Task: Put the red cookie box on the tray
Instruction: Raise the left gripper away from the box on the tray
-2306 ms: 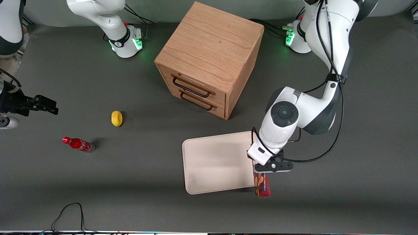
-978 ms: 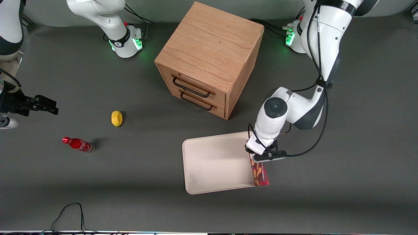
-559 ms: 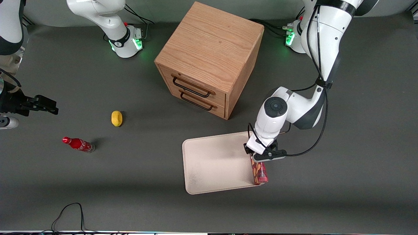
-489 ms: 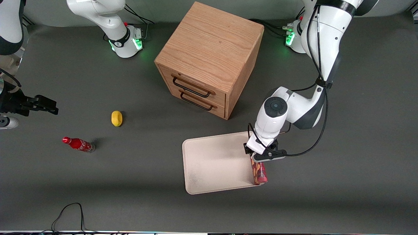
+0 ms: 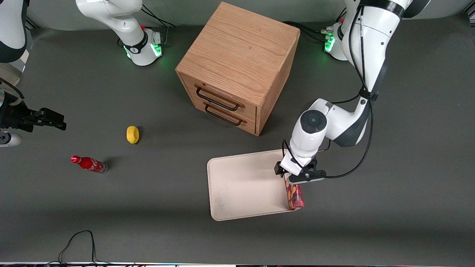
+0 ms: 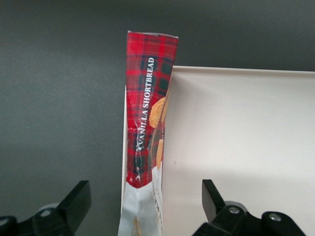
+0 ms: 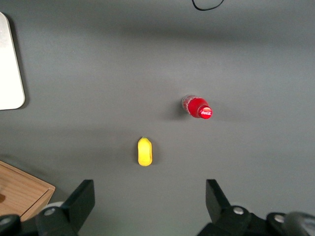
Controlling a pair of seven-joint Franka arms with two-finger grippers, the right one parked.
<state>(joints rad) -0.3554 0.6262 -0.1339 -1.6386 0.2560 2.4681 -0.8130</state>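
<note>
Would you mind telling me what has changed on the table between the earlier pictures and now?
The gripper carried the red cookie box farther from the front camera and a little toward the parked arm's end, to the tray edge. Its fingers are now open, the box standing on edge between them. The tray, cabinet, lemon and soda bottle stayed put.

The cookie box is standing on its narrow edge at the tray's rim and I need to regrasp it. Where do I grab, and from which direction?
Come straight down from above and pinch the two broad faces of the red cookie box near mid-length. It stands on edge along the tray rim, thin side up, so only those faces offer flat, parallel surfaces. The hand is open, straddling the box end nearest it.
</note>
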